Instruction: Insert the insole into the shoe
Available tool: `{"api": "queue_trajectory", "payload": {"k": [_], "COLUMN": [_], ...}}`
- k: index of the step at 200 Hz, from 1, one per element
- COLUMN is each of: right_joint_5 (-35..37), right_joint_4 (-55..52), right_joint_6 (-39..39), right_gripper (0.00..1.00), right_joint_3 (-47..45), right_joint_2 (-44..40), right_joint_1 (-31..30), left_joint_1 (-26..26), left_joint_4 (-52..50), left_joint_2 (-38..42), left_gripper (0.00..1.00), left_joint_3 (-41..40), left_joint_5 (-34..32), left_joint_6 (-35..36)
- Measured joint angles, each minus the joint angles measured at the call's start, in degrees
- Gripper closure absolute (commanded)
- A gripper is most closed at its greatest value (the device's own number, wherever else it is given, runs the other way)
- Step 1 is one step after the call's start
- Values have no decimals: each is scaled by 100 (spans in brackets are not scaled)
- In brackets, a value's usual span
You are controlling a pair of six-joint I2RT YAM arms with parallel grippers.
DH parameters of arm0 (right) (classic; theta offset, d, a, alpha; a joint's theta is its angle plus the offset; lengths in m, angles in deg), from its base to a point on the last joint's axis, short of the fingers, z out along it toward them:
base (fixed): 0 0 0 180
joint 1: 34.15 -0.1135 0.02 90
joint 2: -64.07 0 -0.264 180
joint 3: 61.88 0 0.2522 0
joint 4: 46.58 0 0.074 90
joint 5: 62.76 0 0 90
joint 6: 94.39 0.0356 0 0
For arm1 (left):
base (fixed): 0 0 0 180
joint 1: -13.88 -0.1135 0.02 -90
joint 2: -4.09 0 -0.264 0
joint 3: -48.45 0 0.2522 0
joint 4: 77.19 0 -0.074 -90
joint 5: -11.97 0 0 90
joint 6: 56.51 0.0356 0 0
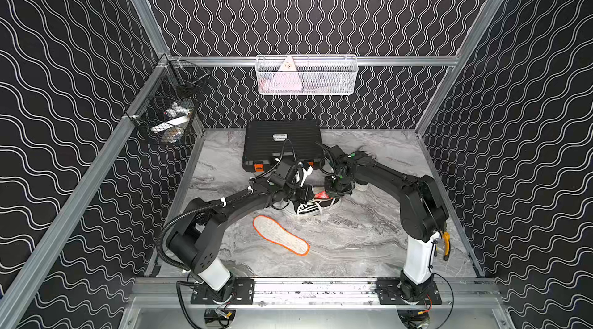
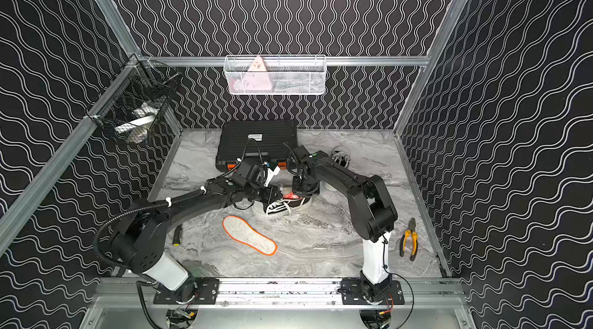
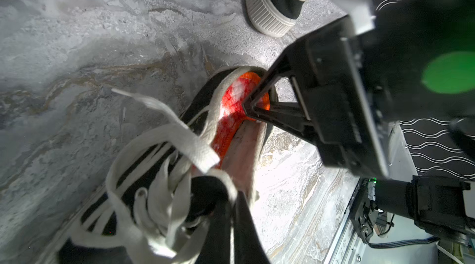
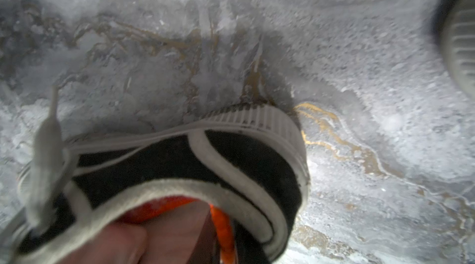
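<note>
A black-and-white laced shoe [image 1: 308, 208] [image 2: 282, 207] lies on the marble table [image 1: 353, 240] between both arms. An orange insole [image 3: 231, 111] [image 4: 222, 224] sits curled inside it, showing at the heel opening [image 1: 322, 196]. My left gripper [image 3: 235, 195] [image 1: 305, 197] is shut on the shoe's white-edged upper beside the laces. My right gripper [image 3: 248, 105] [image 4: 180, 224] reaches down into the heel opening, fingers together, tips against the insole. The front of the insole is hidden inside the shoe.
A second insole [image 1: 280, 235] [image 2: 249, 234], white with an orange rim, lies loose in front of the shoe. Another shoe [image 2: 340, 157] [image 3: 272, 5] rests behind the right arm. A black case [image 1: 282, 141] stands at the back, pliers [image 2: 409, 240] at the right, wire baskets [image 1: 306, 75] on the walls.
</note>
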Motion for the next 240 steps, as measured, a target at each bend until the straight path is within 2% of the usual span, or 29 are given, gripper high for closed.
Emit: {"api": "queue_trajectory", "payload": {"k": [32,66,123,172,240], "right_joint_5": [396,675,1172,1237,1541], "right_joint_4": [-192,-470,-879,-925,-796], "right_joint_6": [37,72,-35,4,26], "right_gripper": [62,51,51,49,48], "right_joint_3": [240,492,396,389,481], "right_joint_2": [17,-186,-378,-437,127], "right_joint_1": [-66,-144,-205,-216,-160], "left_joint_1": [4,7,7,11,39], "left_joint_4": [136,164,227,221,214], "left_joint_2": [48,44,-66,-70,-59], "left_gripper": [100,100,100,100,100], "left_joint_3": [-90,-98,-52,-39,-39], "left_joint_5": [-7,-26,-31,-33,-46], "left_joint_6": [-2,-4,-4,-2,-2]}}
